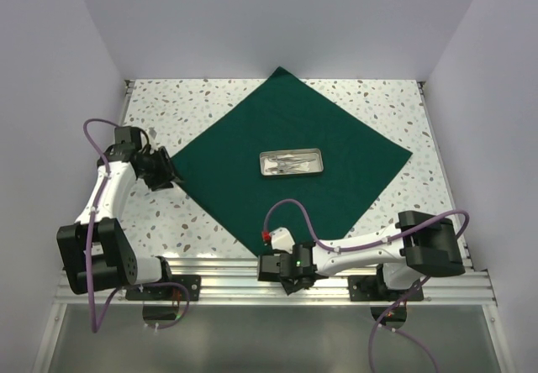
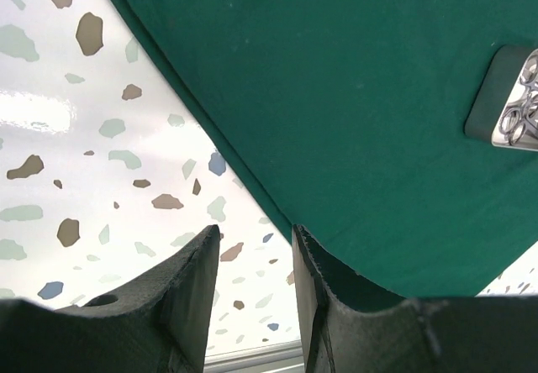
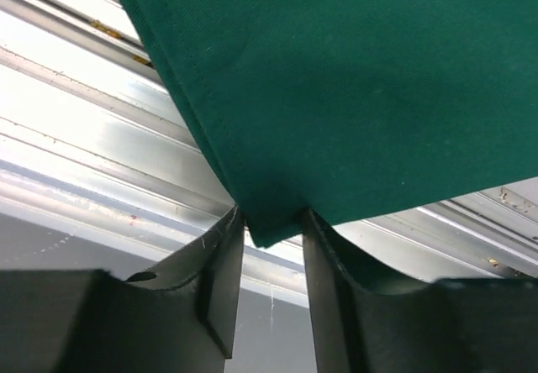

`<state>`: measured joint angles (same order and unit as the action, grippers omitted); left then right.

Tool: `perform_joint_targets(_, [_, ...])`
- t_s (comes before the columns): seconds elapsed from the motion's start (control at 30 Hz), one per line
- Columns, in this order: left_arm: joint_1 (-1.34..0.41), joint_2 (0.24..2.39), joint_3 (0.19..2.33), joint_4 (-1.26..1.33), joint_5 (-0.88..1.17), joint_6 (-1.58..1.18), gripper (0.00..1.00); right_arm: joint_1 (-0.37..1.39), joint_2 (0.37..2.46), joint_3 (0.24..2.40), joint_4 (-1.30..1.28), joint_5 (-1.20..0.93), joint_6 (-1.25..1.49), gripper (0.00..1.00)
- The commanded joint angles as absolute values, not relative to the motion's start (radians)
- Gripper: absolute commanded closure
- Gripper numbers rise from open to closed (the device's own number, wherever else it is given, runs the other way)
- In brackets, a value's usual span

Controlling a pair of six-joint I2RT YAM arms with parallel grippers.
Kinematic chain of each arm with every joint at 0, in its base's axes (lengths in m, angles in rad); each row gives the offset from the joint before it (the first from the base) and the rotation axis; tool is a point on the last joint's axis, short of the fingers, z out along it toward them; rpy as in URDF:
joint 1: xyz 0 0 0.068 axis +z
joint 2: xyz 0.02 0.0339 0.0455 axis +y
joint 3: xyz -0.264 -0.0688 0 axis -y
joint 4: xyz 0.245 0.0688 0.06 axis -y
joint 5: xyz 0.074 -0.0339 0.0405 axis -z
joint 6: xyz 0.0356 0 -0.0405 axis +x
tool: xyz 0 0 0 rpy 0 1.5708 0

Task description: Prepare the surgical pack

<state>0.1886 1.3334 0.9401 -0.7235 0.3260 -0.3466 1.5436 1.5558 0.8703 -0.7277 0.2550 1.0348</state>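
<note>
Folding is judged the step in hand: on the counter [image 1: 176, 104] the green cloth [image 1: 235, 150] lies spread at mid-frame, with a tray [image 1: 291, 162] at its centre. Its lower corner is bracketed by the right gripper [image 3: 273, 222], narrowly parted. The left gripper [image 2: 256, 239], likewise parted and empty, is set at the left corner. Pinching is needed next.
</note>
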Motion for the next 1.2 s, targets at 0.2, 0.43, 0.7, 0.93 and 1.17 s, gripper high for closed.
perform_joint_targets(0.2, [0.187, 1.292, 0.928, -0.724, 0.331, -0.319, 0.56, 1.546, 1.536, 0.854, -0.753, 0.359, 1.088, 0.9])
perform_joint_targets(0.43, [0.19, 1.275, 1.002, -0.745, 0.236, -0.35, 0.56, 1.442, 1.395, 0.974, -0.893, 0.405, 1.0, 1.0])
perform_joint_targets(0.7, [0.189, 1.287, 1.132, -0.752, 0.075, -0.437, 0.55, 1.031, 1.391, 1.216, -0.894, 0.365, 0.649, 1.0])
perform_joint_targets(0.93, [0.189, 1.394, 1.183, -0.706, 0.064, -0.469, 0.54, 0.794, 1.705, 1.615, -0.911, 0.374, 0.447, 1.0])
perform_joint_targets(1.17, [0.19, 1.554, 1.255, -0.695, 0.074, -0.448, 0.55, 0.634, 2.023, 2.058, -0.956, 0.344, 0.355, 1.0])
